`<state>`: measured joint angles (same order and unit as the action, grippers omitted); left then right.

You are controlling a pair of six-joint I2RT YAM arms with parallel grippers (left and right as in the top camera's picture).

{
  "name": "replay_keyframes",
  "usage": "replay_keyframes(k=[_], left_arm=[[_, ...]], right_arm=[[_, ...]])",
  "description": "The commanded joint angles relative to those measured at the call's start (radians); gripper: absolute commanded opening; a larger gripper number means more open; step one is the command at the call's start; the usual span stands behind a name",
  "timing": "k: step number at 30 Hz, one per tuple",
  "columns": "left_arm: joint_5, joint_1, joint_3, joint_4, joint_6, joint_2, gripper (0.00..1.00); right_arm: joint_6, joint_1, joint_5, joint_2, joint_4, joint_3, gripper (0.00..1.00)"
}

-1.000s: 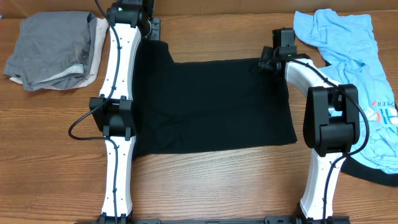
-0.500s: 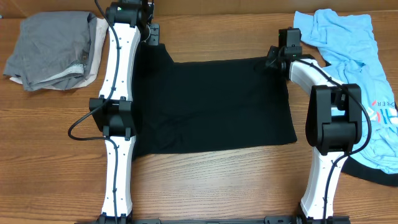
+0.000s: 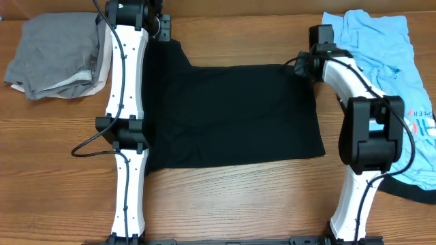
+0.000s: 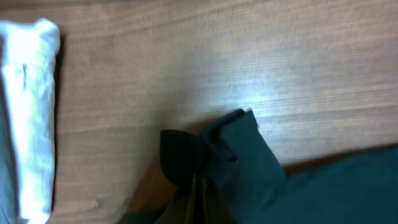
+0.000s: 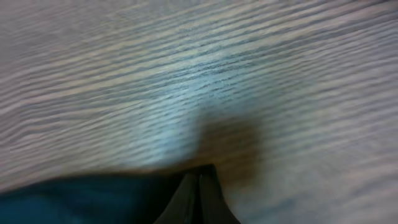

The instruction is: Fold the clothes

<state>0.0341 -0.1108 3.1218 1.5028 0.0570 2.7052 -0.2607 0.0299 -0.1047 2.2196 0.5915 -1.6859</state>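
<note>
Spread flat in the middle of the wooden tabletop [image 3: 225, 204], between the two white arms: a large plain black T-shirt [image 3: 231, 116] of soft cloth, presumably laid open to give straight edges for folding. Left gripper [image 4: 196, 186] clenched at the shirt's far left corner, pinching a bunched fold of the black cloth. Right gripper [image 5: 199, 190] pressed closed at the far right corner, right on the hem edge; seemingly nipping the cloth, though too blurred to confirm. Both holds taken on the far edge, likely in order to draw that edge over toward the near one. Rest of the shirt lying back toward the arm bases from both grippers. Set aside at far left, a folded grey garment [image 3: 51, 51] over an off-white one [image 3: 99, 71]; at far right, beside the right arm, a crumpled light blue garment [image 3: 381, 54].
</note>
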Motion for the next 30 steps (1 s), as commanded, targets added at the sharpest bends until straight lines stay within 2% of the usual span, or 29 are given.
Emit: replay_keyframes(k=[1,13,21,26,30], left_arm=[[0.002,0.001,0.021,0.022,0.018,-0.053,0.04],[0.002,-0.001,0.021,0.185,0.018,-0.128,0.04],[-0.16,-0.011,0.019,0.187,0.018,-0.154,0.04],[-0.157,-0.026,-0.004,0.187,0.018,-0.183,0.04],[-0.137,-0.035,-0.116,0.187,0.019,-0.266,0.04]], right_arm=[[0.004,-0.014,0.056,-0.1,0.037,-0.056,0.04],[-0.013,-0.014,0.152,-0.243,0.321,-0.071,0.04],[-0.022,-0.014,0.183,-0.324,0.494,-0.071,0.04],[-0.019,-0.014,0.197,-0.326,0.55,-0.071,0.04],[-0.019,-0.014,0.197,-0.326,0.565,-0.071,0.04]])
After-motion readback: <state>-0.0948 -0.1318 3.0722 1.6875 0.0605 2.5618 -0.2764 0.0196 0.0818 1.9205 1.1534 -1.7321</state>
